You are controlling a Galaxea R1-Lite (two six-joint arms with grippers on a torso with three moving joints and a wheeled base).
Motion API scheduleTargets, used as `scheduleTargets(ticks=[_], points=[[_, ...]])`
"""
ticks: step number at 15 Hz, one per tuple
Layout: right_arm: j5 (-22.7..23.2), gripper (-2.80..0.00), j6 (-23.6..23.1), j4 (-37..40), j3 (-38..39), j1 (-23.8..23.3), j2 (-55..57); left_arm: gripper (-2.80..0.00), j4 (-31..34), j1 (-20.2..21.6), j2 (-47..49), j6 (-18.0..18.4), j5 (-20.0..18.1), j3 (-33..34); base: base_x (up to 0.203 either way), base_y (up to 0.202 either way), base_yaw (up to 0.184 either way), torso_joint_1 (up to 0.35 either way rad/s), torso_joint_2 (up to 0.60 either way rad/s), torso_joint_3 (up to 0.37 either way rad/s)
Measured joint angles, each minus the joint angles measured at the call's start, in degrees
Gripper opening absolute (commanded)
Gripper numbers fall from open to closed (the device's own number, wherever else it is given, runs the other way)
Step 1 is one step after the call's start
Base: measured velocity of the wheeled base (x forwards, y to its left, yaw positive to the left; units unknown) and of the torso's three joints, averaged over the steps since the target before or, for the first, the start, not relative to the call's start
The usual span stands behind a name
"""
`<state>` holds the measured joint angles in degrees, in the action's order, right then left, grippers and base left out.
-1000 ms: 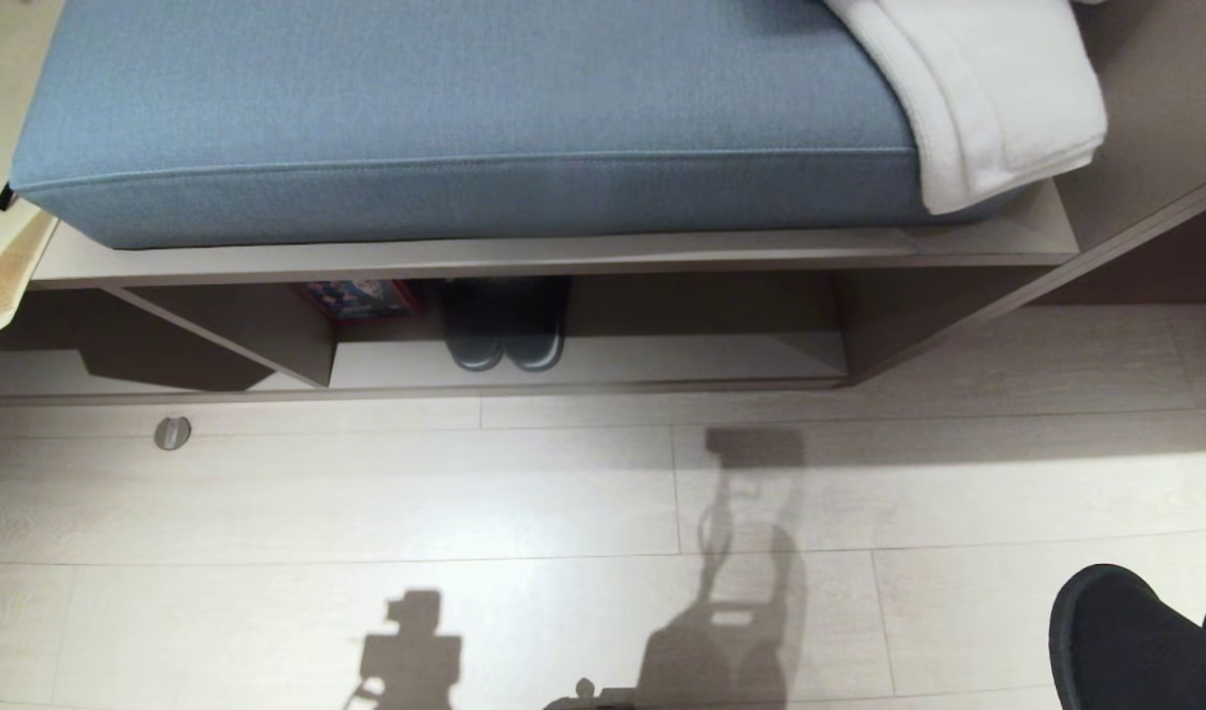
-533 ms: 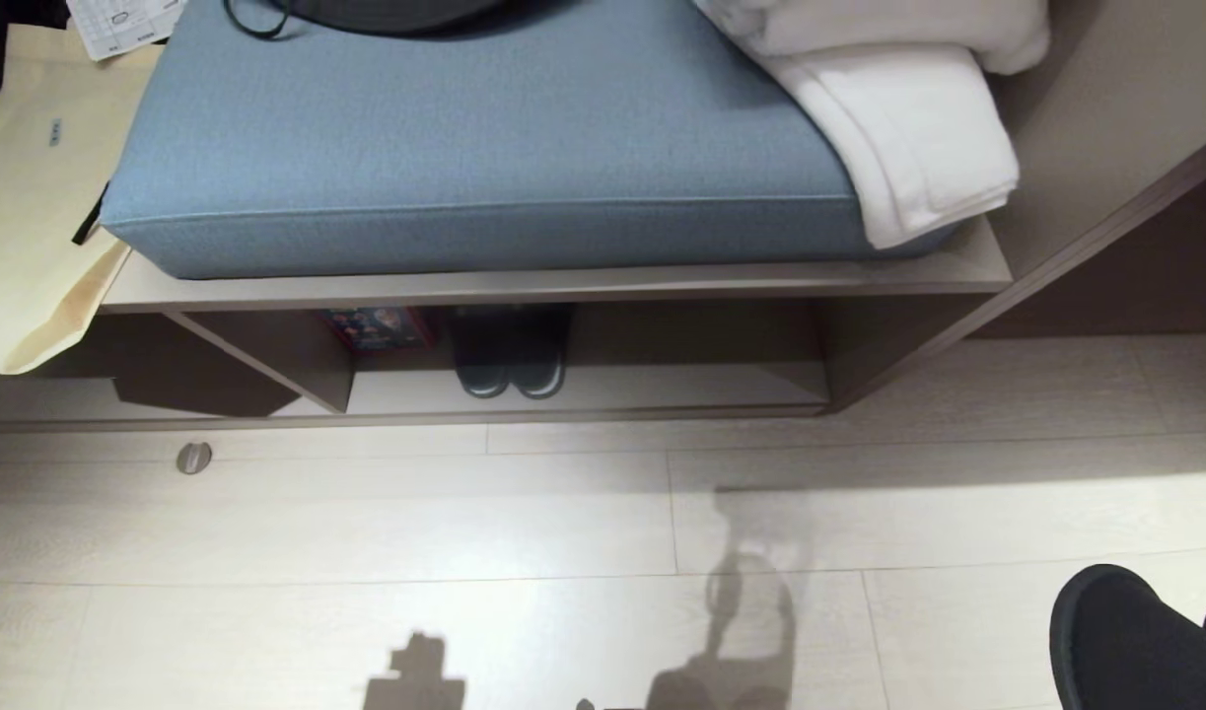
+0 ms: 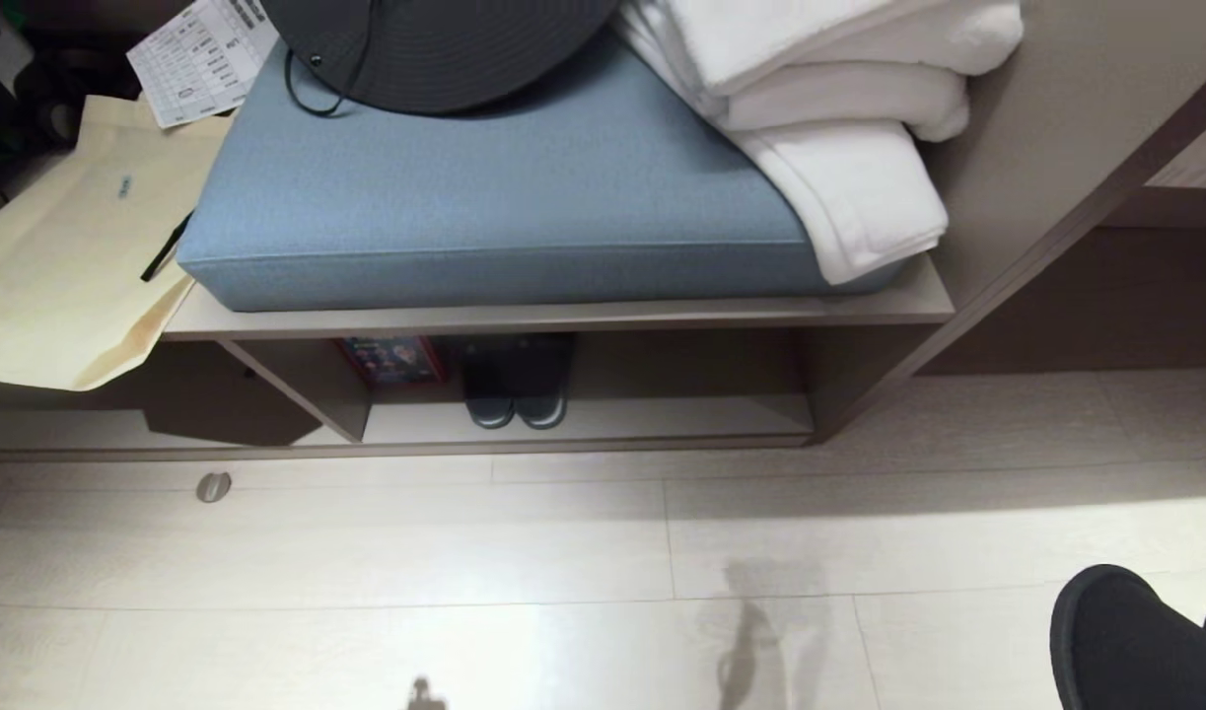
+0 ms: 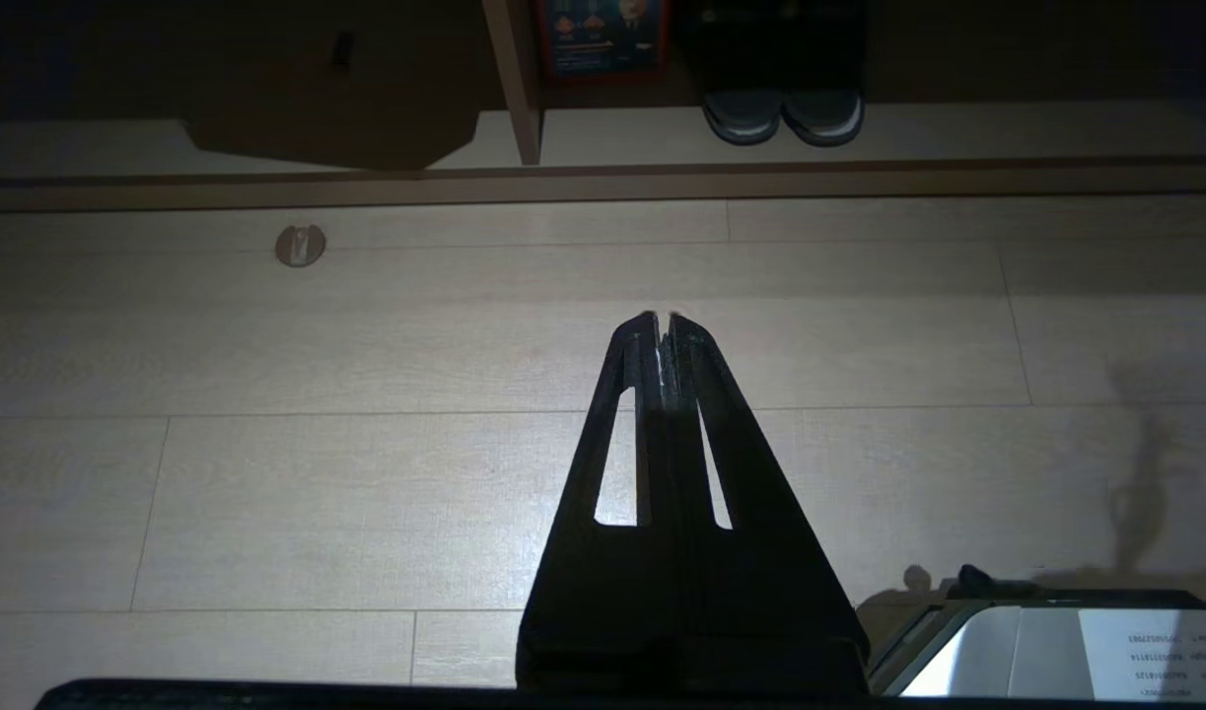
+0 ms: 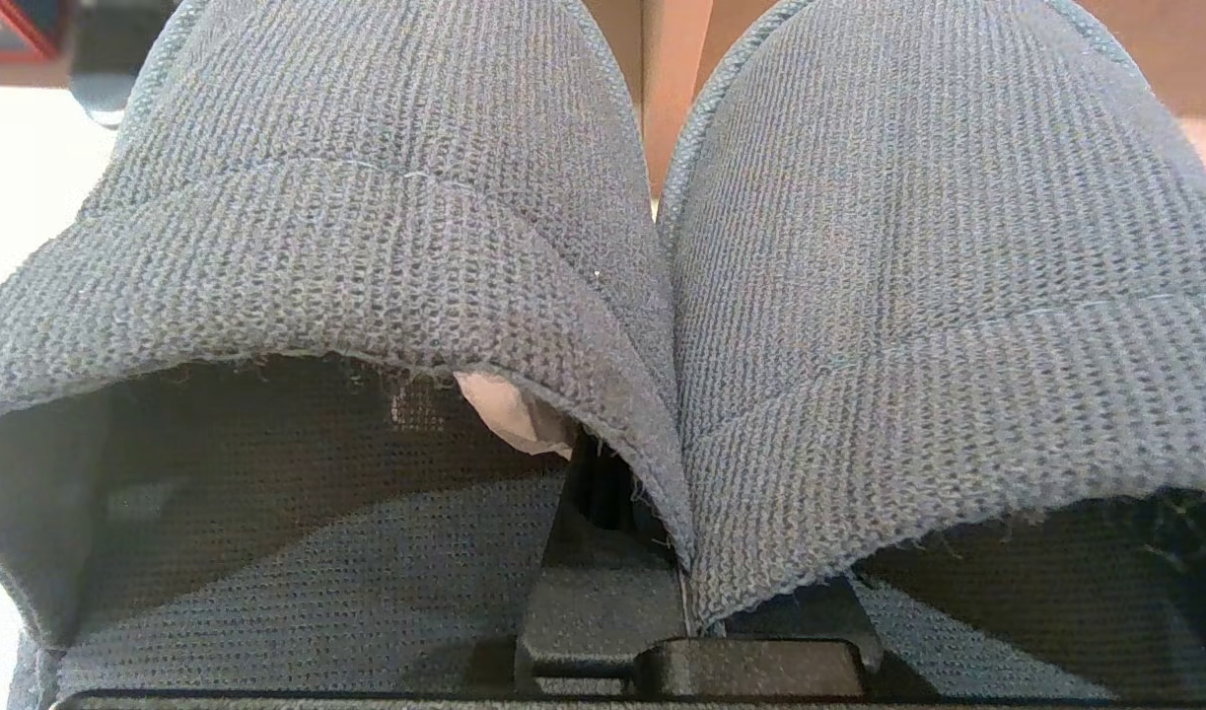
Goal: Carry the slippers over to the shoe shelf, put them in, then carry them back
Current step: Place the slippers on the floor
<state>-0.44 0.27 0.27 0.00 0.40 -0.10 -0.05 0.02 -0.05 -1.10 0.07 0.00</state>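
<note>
The slippers [image 5: 366,247], dark grey knit fabric with a small white tag inside one, fill the right wrist view. My right gripper [image 5: 662,552] is shut on their two inner edges, pinched together, and its fingertips are hidden under the fabric. In the head view the slippers [image 3: 1125,641] hang at the bottom right above the floor. The shoe shelf [image 3: 662,419] is the low open compartment under the bench, straight ahead across the floor. My left gripper [image 4: 662,320] is shut and empty above the floorboards, pointing toward the shoe shelf [image 4: 1007,128].
A black pair with white-edged soles [image 3: 516,394] and a red box [image 3: 395,360] sit in the shelf. On the bench lie a blue cushion [image 3: 504,197], white towels [image 3: 839,118] and a dark hat [image 3: 435,49]. A paper bag [image 3: 60,266] hangs at left; a door stop [image 3: 213,486] is on the floor.
The whole head picture has shifted down, so the camera has moved: more of the cushion top, the hat and the towels show. The held slippers keep their place in the picture.
</note>
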Motion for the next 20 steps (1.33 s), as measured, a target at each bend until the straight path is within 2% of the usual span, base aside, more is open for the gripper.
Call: scheduleTargets(ticks=[20], points=[[0.0, -2.8, 0.0, 0.0, 0.0, 0.0, 0.0, -2.8, 0.0, 0.0, 0.0, 0.0, 0.0, 0.0, 0.0, 0.0, 0.0, 0.003, 0.0, 0.202]])
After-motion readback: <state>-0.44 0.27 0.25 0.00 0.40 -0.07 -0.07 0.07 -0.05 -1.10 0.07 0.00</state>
